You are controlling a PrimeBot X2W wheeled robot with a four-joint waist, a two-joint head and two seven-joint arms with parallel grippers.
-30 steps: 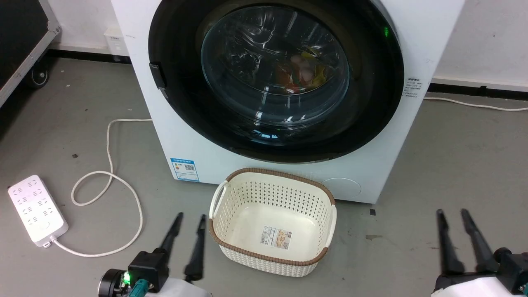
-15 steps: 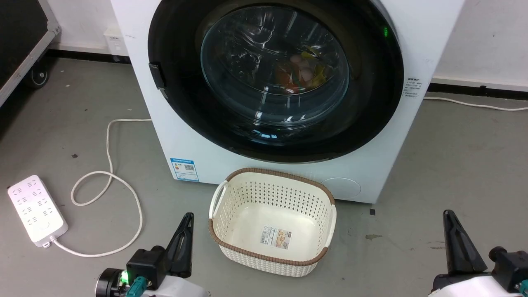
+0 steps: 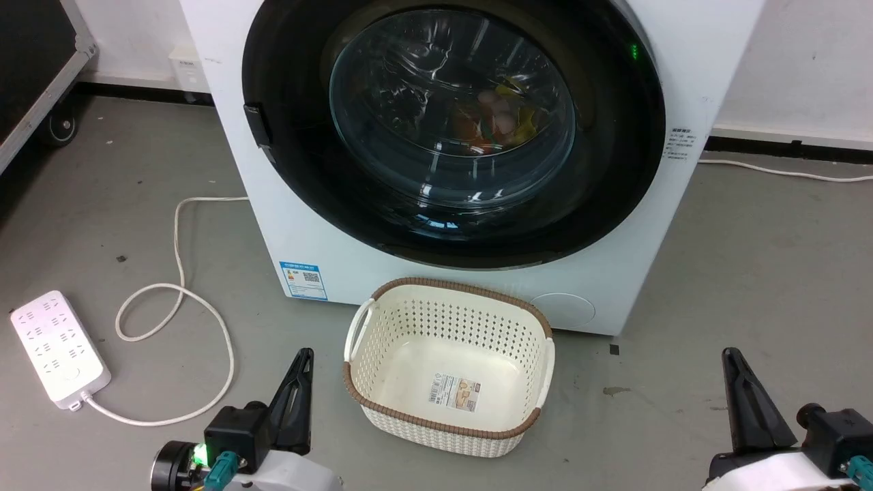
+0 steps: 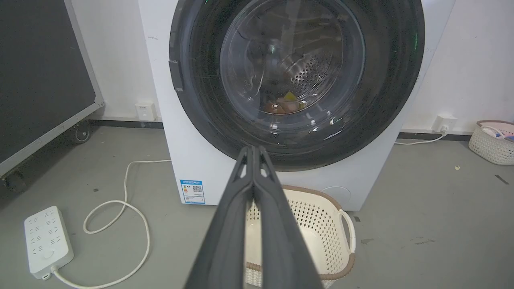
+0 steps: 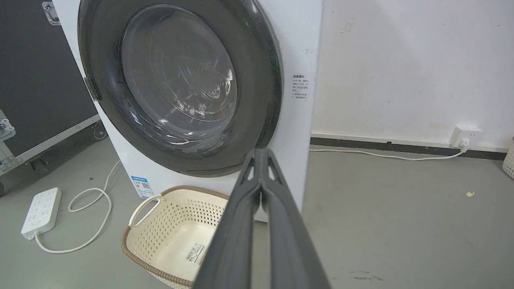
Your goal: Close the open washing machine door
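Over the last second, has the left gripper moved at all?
Yes. The left gripper has shut its jaws: the finger nearest the basket swung away from the basket's left rim, leaving a wider gap there.

- A lab or workshop room set up as a laundry corner, not a home.
- White front-loading washing machine (image 3: 614, 273) on a bare grey concrete floor (image 3: 750, 273), with a cream laundry basket (image 3: 450, 426) just in front.
- Metal-edged flight case (image 4: 40, 80) on castors to one side, and a power strip (image 3: 58, 348) loose on the floor.
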